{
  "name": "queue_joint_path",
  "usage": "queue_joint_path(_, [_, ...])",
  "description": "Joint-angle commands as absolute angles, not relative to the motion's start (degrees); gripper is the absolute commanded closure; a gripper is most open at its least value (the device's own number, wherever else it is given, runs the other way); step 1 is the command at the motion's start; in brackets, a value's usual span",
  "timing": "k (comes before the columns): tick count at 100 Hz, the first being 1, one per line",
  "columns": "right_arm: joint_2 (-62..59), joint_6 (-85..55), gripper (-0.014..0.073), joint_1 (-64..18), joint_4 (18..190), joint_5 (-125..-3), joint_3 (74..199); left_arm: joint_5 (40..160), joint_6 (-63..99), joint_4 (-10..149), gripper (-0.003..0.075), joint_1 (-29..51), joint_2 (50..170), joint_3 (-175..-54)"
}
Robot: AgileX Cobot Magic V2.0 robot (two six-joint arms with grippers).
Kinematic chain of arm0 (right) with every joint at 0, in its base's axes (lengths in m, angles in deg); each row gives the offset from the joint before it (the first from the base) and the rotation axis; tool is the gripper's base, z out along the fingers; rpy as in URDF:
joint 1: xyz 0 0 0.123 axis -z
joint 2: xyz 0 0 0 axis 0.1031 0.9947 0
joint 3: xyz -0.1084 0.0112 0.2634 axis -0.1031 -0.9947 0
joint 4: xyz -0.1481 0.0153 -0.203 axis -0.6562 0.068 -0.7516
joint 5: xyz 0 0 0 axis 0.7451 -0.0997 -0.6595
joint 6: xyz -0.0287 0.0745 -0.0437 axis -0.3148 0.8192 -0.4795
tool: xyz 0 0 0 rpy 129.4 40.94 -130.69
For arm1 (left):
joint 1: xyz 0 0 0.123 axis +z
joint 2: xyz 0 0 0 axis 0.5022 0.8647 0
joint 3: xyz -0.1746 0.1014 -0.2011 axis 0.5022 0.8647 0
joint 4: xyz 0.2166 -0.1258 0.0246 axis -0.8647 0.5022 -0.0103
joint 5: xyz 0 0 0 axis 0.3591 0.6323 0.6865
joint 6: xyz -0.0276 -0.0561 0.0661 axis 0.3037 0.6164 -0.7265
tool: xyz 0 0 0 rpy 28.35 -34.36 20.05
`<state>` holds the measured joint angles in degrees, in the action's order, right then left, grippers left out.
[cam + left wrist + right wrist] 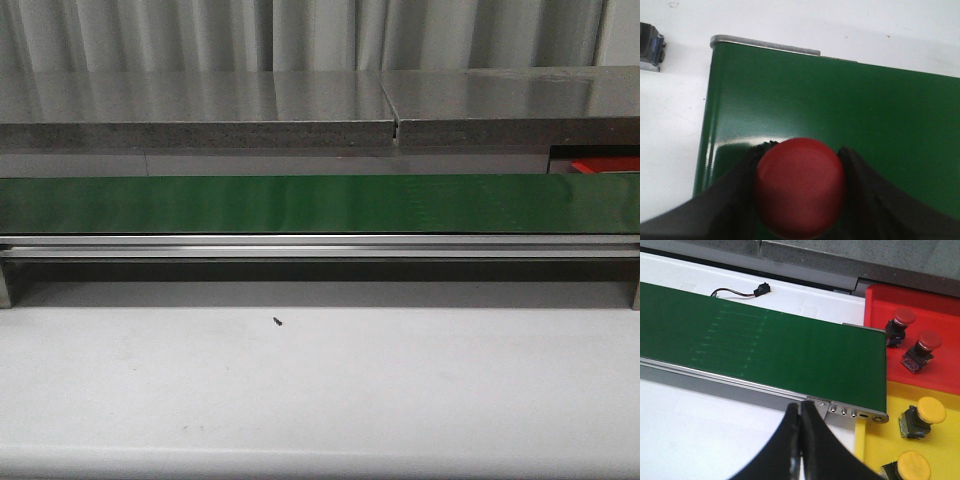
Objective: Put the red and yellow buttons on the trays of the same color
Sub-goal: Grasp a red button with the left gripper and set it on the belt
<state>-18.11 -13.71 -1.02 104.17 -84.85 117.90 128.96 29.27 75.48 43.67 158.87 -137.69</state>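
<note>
The left gripper (800, 192) has its jaws clamped on a red button (800, 187) above the green belt (840, 115), while the right gripper (801, 430), jaws closed on nothing, hangs over the table (700, 430) with the red tray (935, 310) and yellow tray (940, 440), each holding two matching buttons, at two o'clock.

The long green conveyor belt (300, 203) runs crosswise behind the bare white tabletop (320, 390). Beyond its end sit the red plastic tray (935, 315) and yellow plastic tray (940, 440), adjoining, each holding two mushroom-head buttons.
</note>
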Motion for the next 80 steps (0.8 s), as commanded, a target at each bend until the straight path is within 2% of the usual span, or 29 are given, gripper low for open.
queue_joint_path(1, [-18.3,-14.1,0.0711,-1.2,104.6,-81.3,119.4,126.8,27.7,78.0,0.0424,43.2,155.7,-138.9])
queue_joint_path(12, [-18.3,-14.1,0.0711,-1.2,104.6,-81.3,119.4,126.7,26.6,80.3,0.018,42.4,155.7,-139.0])
queue_joint_path(17, [-18.3,-14.1,0.0711,-1.2,104.6,-81.3,119.4,126.7,26.6,81.3,0.0104,42.2,155.7,-139.1])
queue_joint_path(22, [-18.3,-14.1,0.0711,-1.2,104.6,-81.3,119.4,126.8,26.6,81.5,0.0062,41.7,155.7,-139.4])
queue_joint_path(48, [-18.3,-14.1,0.0711,-1.2,104.6,-81.3,119.4,128.3,26.6,81.4,0.0058,41.9,154.6,-143.9])
queue_joint_path(67, [-18.3,-14.1,0.0711,-1.2,104.6,-81.3,119.4,127.0,26.6,80.0,0.0058,46.8,154.6,-148.0])
queue_joint_path(80, [-18.3,-14.1,0.0711,-1.2,104.6,-81.3,119.4,123.9,28.0,73.1,0.0058,50.6,155.5,-148.3])
